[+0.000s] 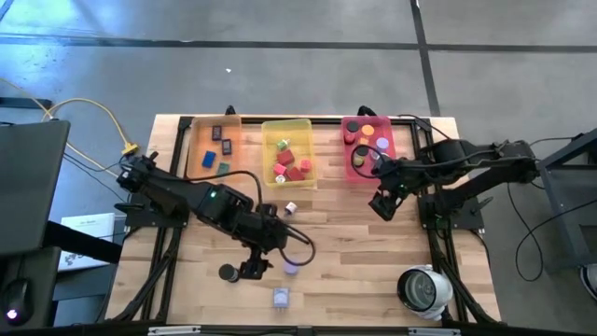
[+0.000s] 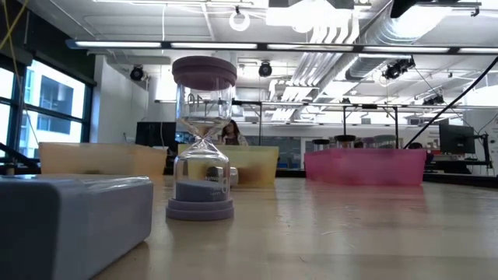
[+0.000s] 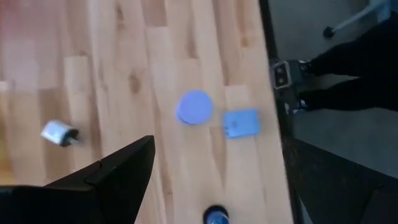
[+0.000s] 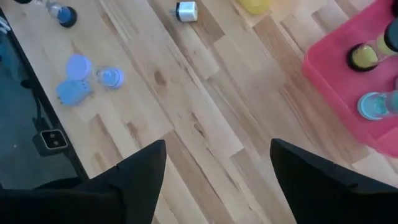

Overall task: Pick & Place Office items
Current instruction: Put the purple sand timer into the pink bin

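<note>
Office items [image 1: 282,298] lie scattered on a wooden table [image 1: 354,252].

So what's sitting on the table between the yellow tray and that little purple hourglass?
In the high view, a small white piece lies between the yellow tray and the hourglass; otherwise bare wood, with the left arm's jaws alongside.

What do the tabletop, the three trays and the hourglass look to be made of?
Tabletop: light wood planks with a smooth finish; grain and plank seams show. Orange tray, yellow tray and pink tray: probably translucent plastic, since light passes through their walls in the low view. Hourglass: clear glass or clear plastic bulbs, with matte lavender caps that look plastic.
</note>
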Available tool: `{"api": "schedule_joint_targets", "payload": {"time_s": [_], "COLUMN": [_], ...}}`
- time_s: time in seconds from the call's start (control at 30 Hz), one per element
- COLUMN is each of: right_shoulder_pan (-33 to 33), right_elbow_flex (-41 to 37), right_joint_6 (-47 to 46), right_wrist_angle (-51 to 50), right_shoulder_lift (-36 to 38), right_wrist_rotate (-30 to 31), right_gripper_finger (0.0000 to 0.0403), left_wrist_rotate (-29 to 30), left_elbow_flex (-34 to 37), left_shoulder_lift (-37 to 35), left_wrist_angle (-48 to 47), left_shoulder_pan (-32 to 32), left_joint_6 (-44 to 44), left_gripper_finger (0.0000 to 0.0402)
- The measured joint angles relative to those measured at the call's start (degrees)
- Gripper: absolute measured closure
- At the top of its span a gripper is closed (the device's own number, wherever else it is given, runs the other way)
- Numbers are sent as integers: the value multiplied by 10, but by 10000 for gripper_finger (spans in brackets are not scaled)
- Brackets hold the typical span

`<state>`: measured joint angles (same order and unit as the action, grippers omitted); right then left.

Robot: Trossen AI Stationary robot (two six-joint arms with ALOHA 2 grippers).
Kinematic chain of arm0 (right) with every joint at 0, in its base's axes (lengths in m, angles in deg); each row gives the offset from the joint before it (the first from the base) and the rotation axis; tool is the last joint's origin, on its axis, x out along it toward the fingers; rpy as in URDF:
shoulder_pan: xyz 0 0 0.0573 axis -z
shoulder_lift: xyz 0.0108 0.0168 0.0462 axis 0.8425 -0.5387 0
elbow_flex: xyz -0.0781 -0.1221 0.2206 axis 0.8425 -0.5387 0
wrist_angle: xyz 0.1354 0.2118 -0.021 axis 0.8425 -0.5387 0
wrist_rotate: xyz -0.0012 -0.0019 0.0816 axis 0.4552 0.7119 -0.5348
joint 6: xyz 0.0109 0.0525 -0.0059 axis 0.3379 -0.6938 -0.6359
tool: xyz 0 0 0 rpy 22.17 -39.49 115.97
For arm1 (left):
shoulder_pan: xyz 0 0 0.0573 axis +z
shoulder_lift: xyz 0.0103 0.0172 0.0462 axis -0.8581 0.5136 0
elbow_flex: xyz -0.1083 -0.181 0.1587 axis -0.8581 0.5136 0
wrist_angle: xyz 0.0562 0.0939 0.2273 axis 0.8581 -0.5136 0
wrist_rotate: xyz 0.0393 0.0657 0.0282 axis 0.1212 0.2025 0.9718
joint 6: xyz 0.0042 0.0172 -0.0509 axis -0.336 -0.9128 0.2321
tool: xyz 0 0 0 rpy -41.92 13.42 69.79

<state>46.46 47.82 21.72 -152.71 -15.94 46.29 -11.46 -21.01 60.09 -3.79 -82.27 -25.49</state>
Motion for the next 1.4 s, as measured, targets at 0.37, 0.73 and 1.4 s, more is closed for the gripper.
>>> {"api": "schedule_joint_targets", "payload": {"time_s": [0.37,0.73,1.4], "right_shoulder_pan": [-8,-46,-61], "right_elbow_flex": [0,0,0], "right_joint_6": [47,79,107], "right_wrist_angle": [4,22,28], "right_shoulder_lift": [0,0,0], "right_wrist_rotate": [29,66,70], "right_gripper_finger": [125,125,125], "left_wrist_rotate": [69,128,174], "left_elbow_flex": [0,0,0], "left_shoulder_lift": [16,78,162], "left_wrist_angle": [26,30,50], "left_shoulder_pan": [13,-52,-68], "left_joint_6": [47,52,103], "left_gripper_finger": [57,57,57]}}
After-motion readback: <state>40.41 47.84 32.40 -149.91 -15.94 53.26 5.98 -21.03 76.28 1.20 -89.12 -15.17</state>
